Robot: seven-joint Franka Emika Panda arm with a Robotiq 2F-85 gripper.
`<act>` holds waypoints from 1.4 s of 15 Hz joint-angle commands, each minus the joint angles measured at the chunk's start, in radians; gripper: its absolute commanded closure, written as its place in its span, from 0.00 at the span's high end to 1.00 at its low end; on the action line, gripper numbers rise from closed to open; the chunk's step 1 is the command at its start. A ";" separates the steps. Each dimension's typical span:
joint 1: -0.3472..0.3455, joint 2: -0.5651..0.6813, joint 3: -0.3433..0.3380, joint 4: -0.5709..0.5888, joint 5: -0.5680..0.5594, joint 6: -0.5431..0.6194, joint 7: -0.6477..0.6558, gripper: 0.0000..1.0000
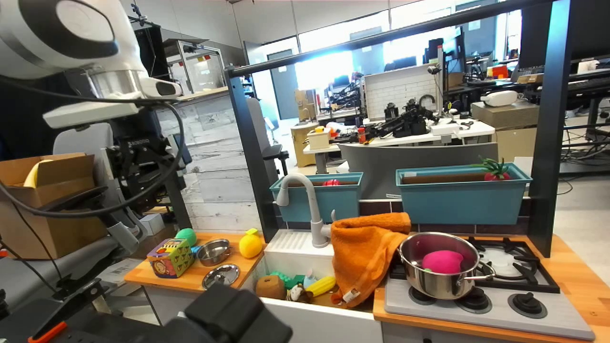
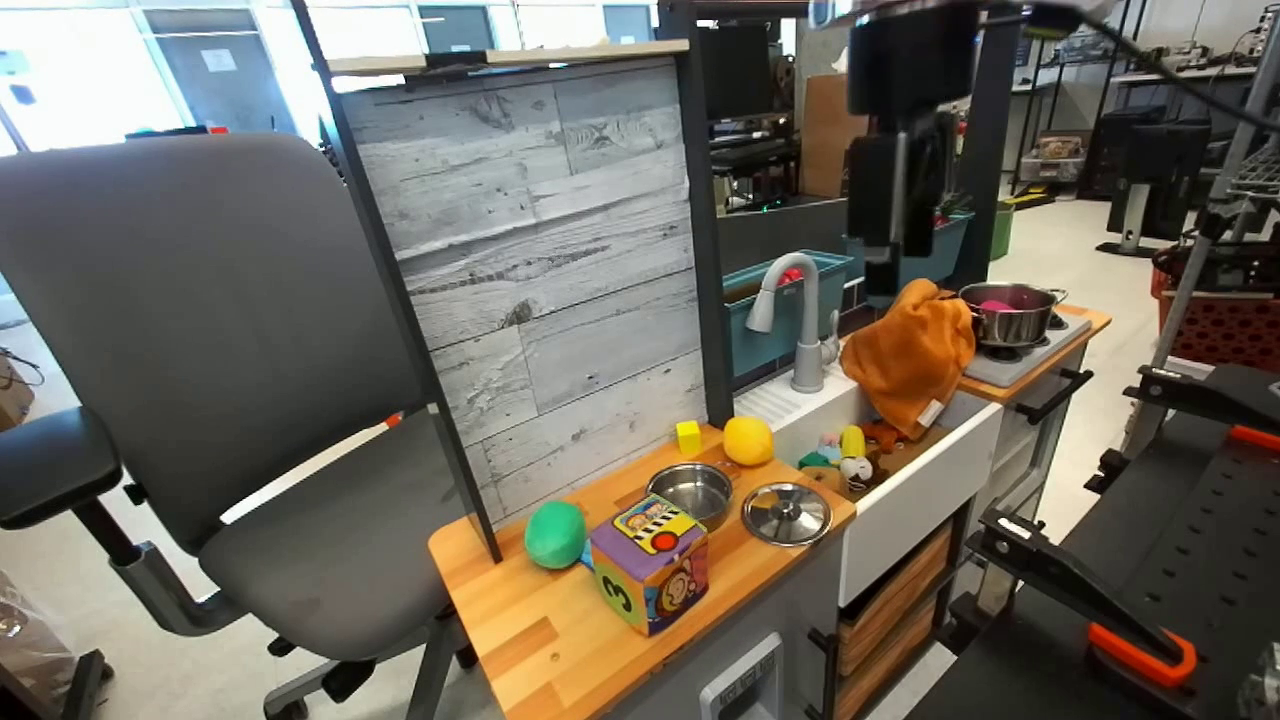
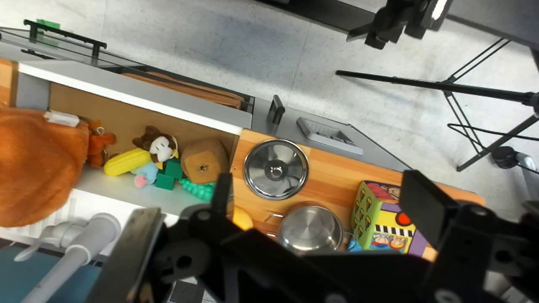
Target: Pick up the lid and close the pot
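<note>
Well above the lid (image 3: 276, 169) hangs the spread tool (image 3: 323, 201).

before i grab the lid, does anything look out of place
The orange towel hangs bunched into the sink, its upper end near the stove: an untidy spot for cloth. The lid lies flat; no spill shows.

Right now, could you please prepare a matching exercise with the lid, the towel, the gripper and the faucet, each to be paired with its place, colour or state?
Column 1
1. Lid
2. Towel
3. Gripper
4. Faucet

Column 2
A. open, holding nothing
B. grey and arched
C. lying on the wooden counter
D. orange

Pairs: 1-C; 2-D; 3-A; 4-B
</note>
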 commanded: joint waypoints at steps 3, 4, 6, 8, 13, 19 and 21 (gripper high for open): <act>0.050 0.381 -0.004 0.368 -0.080 -0.071 0.150 1.00; 0.063 0.440 -0.008 0.426 -0.085 -0.085 0.172 1.00; 0.097 0.566 -0.024 0.541 -0.111 -0.110 0.225 1.00; 0.123 0.663 -0.033 0.629 -0.119 -0.137 0.253 1.00; 0.158 0.787 -0.052 0.718 -0.114 -0.125 0.291 1.00; 0.142 0.895 -0.084 0.842 -0.093 -0.186 0.315 1.00; 0.132 0.930 -0.087 0.889 -0.084 -0.235 0.318 1.00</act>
